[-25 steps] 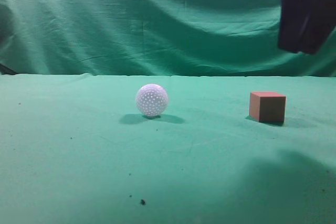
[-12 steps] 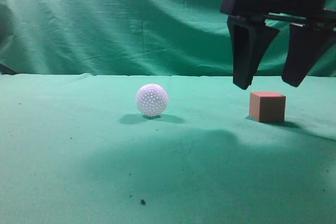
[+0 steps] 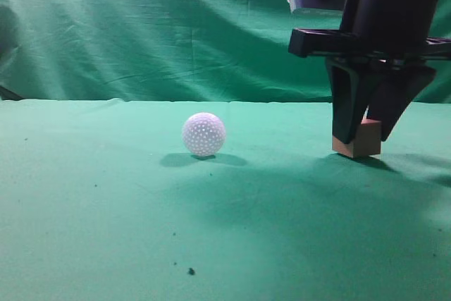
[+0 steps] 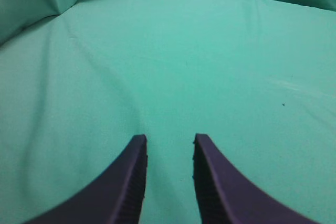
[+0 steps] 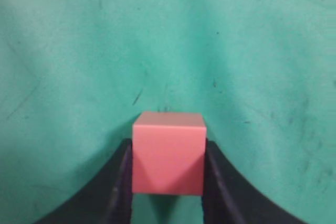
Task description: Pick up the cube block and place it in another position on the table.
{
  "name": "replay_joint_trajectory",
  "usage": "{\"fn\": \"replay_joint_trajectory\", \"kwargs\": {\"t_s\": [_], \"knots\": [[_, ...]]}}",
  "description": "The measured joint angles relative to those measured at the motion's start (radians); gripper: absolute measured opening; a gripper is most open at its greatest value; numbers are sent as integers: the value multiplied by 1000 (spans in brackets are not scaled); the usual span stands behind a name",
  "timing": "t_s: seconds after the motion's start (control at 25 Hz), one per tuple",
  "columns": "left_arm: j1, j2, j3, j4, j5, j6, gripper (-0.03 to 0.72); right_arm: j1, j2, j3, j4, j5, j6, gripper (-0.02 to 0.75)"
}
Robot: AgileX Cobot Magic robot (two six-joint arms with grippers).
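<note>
Grasping step: right gripper [image 3: 364, 134] straddles the cube block [image 5: 168, 153] on the table [image 3: 106, 230], fingers touching its sides, seemingly clamped; next needs a straight lift clear of the ball [image 3: 204, 134].

right pincer [image 3: 365, 135] lowered | now straddles cube block [image 3: 361, 142]

No text, label, brand, number or sign can be read in any of the three views. The cube [image 3: 362, 141] has plain faces, the ball [image 3: 204, 134] shows only dimples, and the table [image 3: 106, 195] cloth carries nothing but a few dark specks.
</note>
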Motion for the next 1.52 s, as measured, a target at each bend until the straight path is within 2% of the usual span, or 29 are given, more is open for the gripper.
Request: {"fn": "replay_joint_trajectory", "kwargs": {"t_s": [0.2, 0.56, 1.12, 1.28, 1.36, 1.52], "knots": [[0, 0, 0, 0, 0, 0, 235, 0, 0, -142, -120, 57, 44, 228], [0, 0, 0, 0, 0, 0, 235, -118, 129, -435, -133, 24, 67, 228], [0, 0, 0, 0, 0, 0, 235, -121, 312, -475, -111, 14, 52, 228], [0, 0, 0, 0, 0, 0, 235, -121, 312, -475, -70, 14, 52, 445], [0, 0, 0, 0, 0, 0, 235, -122, 312, -480, -54, 39, 52, 517], [0, 0, 0, 0, 0, 0, 235, -122, 292, -521, -43, 156, 52, 513]]}}
